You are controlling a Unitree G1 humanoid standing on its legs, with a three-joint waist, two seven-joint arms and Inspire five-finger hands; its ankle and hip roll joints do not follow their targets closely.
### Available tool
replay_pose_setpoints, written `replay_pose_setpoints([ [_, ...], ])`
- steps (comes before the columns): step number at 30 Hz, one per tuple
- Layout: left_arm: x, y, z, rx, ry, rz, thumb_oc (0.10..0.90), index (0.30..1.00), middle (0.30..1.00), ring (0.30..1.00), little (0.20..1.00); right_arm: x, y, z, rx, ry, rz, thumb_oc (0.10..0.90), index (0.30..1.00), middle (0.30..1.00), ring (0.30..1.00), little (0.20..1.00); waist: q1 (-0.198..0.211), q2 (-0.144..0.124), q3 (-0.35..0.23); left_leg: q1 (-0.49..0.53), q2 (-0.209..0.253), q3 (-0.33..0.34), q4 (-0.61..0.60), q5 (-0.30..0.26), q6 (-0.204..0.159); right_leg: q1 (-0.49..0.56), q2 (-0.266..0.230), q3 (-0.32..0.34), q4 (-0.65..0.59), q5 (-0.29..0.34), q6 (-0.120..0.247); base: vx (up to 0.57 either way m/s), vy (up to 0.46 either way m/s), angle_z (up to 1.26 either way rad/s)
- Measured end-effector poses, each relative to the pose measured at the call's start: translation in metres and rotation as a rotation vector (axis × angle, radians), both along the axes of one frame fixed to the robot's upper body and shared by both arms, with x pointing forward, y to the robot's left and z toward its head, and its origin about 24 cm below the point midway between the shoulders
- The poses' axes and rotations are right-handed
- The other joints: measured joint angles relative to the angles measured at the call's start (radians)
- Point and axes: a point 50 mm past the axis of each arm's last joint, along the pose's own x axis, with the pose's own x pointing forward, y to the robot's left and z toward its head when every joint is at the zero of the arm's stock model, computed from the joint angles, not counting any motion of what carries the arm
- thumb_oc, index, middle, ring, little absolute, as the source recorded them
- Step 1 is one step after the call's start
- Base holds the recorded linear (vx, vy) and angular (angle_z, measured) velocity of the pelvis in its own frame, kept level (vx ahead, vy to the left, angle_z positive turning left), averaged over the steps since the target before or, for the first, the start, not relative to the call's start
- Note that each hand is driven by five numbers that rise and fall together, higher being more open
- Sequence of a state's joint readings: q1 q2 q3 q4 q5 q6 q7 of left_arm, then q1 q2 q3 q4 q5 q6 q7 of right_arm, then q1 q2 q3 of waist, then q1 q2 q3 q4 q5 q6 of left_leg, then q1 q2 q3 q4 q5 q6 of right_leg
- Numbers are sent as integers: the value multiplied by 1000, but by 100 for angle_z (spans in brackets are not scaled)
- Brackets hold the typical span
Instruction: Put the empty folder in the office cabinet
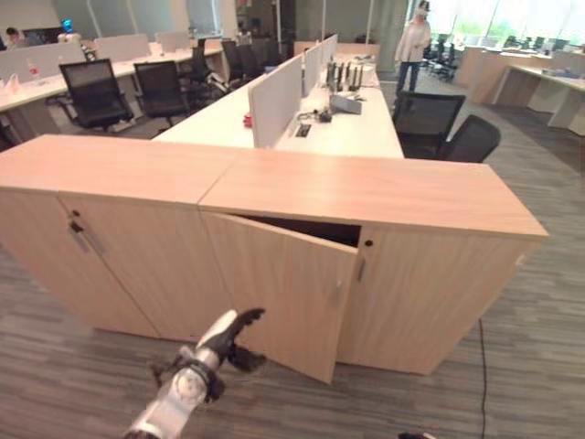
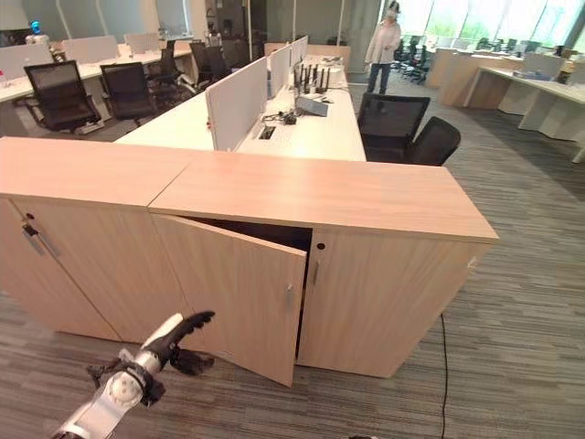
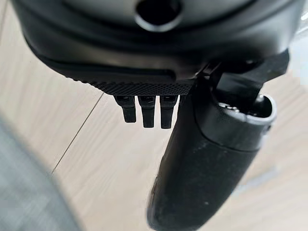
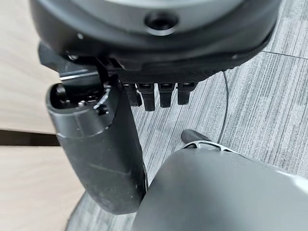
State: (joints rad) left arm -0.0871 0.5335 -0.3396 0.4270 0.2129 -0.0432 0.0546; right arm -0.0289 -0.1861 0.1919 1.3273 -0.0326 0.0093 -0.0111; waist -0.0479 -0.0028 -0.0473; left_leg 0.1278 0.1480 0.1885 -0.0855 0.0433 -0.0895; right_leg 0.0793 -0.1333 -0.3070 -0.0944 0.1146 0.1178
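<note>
Low light-wood office cabinet stood on grey carpet floor; its left wooden door hung partly ajar, dark gap showing behind top edge. Left robot hand hovered just beside door's lower face, fingers straight, holding nothing, likely placed to push door shut. Right robot hand over carpet, fingers straight, unladen. Folder: location could not be told.

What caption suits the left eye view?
Left hand, fingers straight, reaches toward the cabinet door standing ajar.
</note>
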Motion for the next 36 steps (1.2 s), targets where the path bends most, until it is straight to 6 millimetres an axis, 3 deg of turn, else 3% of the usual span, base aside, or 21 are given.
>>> replay_pose_setpoints([
  [4,19,-7,14,26,-77,-18,800,900,900,900,900,-1,-1,0,-4,-16,-1,800,900,900,900,900,-36,14,-8,6,21,9,2,0,-5,-2,23,19,0,-3,-5,22,-80,-9],
  [13,56,4,28,166,-156,41,800,900,900,900,900,0,-8,2,-21,-41,0,800,900,900,900,900,-75,47,-12,15,81,28,5,2,-19,-4,84,27,0,-26,-47,24,-91,-7],
  [16,61,13,28,192,-145,82,800,900,900,900,900,0,-26,6,-76,-42,10,800,900,900,900,900,-90,75,-6,15,92,26,8,4,-22,-3,97,26,0,-38,-51,-2,-67,-1],
  [19,62,20,25,208,-136,126,800,900,900,900,900,-6,-45,10,-143,-13,29,800,900,900,900,900,-88,83,8,2,93,24,56,13,-32,1,97,25,0,-43,-54,-58,-26,-11],
  [21,64,29,23,214,-115,166,800,900,900,900,900,-13,-55,12,-177,16,24,800,900,900,900,900,-82,63,45,-59,82,5,171,31,-47,-3,84,21,4,-51,-63,-99,-36,-12],
  [23,63,38,22,196,-95,222,800,900,900,900,900,-16,-57,12,-187,35,27,800,900,900,900,900,-81,28,82,-113,63,-54,266,60,-64,2,65,33,7,-56,-85,-23,-19,-10],
  [24,62,43,21,159,-91,269,800,900,900,900,900,-15,-57,12,-192,44,44,800,900,900,900,900,-85,7,102,-157,30,-127,319,14,-96,-1,42,71,7,-44,-104,1,-8,-17],
  [26,53,50,13,100,-53,326,800,900,900,900,900,-15,-60,13,-201,48,49,800,900,900,900,900,-59,-25,127,-182,-82,-200,285,-53,-71,-13,30,117,4,-56,-127,18,3,-49],
  [30,25,65,-7,-40,7,470,800,900,900,900,900,-8,-58,14,-194,23,55,800,900,900,900,900,-41,-19,131,-136,-182,-299,164,-69,-8,-28,59,165,8,-58,-124,26,39,-62],
  [31,1,64,-29,-178,68,561,800,900,900,900,900,-8,-58,14,-192,17,59,800,900,900,900,900,-36,23,129,-108,-173,-306,147,-62,89,-18,97,164,9,-59,-120,43,78,-79],
  [33,-25,58,-51,-241,152,596,800,900,900,900,900,-13,-48,10,-164,32,56,800,900,900,900,900,-31,19,128,-105,-175,-292,134,-66,104,-18,90,156,11,-69,-108,34,98,-45],
  [34,-51,52,-71,-342,231,667,800,900,900,900,900,-19,-40,6,-131,54,54,800,900,900,900,900,-30,3,126,-87,-185,-280,99,-49,113,-21,73,149,8,-57,-88,20,97,-14],
  [36,-81,43,-96,-401,376,722,800,900,900,900,900,-26,-37,5,-110,79,48,800,900,900,900,900,-30,-4,121,-69,-191,-279,69,-38,119,-18,63,148,8,-55,-77,5,73,-3],
])
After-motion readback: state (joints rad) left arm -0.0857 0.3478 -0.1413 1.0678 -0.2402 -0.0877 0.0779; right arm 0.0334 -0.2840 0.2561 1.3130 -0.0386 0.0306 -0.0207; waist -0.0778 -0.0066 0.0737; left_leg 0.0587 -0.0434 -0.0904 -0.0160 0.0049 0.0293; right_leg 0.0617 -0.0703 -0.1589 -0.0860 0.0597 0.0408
